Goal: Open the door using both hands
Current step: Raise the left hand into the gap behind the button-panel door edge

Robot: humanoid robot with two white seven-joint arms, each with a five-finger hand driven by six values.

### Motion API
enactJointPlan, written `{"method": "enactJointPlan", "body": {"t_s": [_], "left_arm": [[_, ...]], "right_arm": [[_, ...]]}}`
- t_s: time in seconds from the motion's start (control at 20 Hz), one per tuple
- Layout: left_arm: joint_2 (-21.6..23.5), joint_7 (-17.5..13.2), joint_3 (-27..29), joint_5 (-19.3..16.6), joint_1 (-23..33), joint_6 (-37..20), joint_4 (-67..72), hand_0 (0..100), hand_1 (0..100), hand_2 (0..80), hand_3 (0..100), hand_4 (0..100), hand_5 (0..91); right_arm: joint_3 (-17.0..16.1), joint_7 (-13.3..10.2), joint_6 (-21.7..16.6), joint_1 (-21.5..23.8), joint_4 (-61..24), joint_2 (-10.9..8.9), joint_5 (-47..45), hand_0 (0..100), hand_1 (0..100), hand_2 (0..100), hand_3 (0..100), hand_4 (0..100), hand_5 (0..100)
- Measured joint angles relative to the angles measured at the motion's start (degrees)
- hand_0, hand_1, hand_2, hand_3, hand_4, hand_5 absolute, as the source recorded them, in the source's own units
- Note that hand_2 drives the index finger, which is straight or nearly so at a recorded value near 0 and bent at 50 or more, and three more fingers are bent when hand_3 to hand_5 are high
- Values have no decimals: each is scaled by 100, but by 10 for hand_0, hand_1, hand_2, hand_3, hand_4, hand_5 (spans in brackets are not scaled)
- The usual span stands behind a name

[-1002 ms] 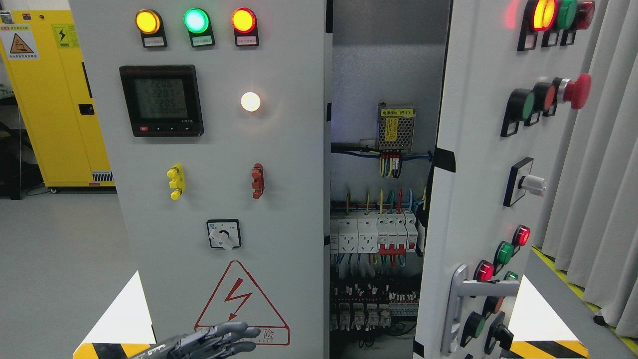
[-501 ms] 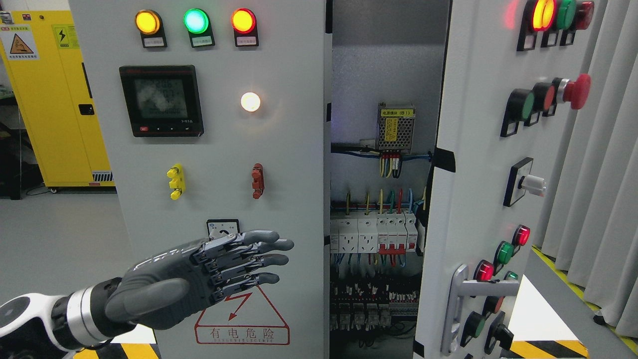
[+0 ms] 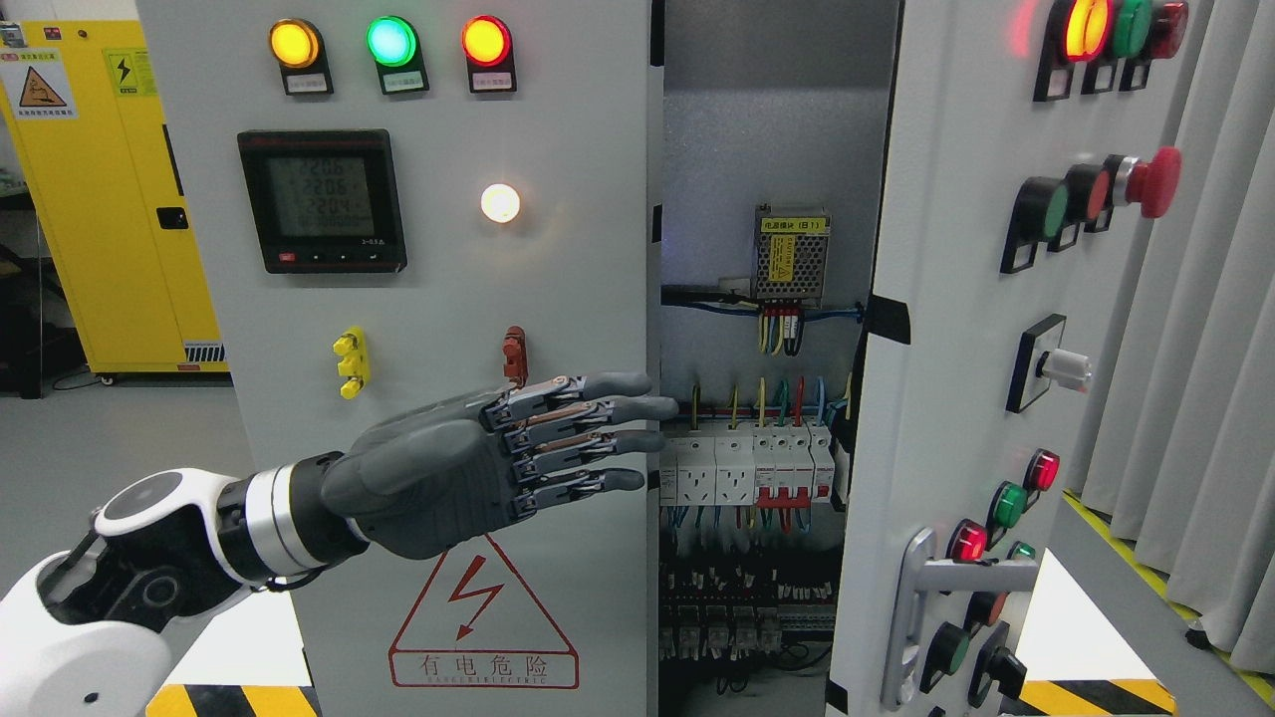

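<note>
Where fingers [image 3: 637, 408] cross: door edge [image 3: 652, 299] hidden.

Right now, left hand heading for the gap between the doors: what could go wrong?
1. The left hand has its fingers extended, tips at the left door's right edge. Overshoot could carry them into the breakers and wiring behind it.
2. The panel looks live, with the indicator lamps lit, so contact inside may be hazardous.
3. The hand passes close to the red terminal and could knock it.
</note>
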Motion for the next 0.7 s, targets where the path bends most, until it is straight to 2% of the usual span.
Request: {"method": "enactJointPlan", "body": {"t_s": [0.25, 0.7], "left_arm": [[-583, 11, -196, -140, -429, 93, 442, 120, 556, 0, 0, 0, 0], [-1351, 19, -435, -324, -805, 116, 956, 120, 556, 0, 0, 0, 0]], "right_arm": [[0, 0, 1, 0, 0, 0, 0, 0, 500, 40, 0, 0, 0], [0, -2, 1, 0, 0, 0, 0, 0, 500, 40, 0, 0, 0]]}}
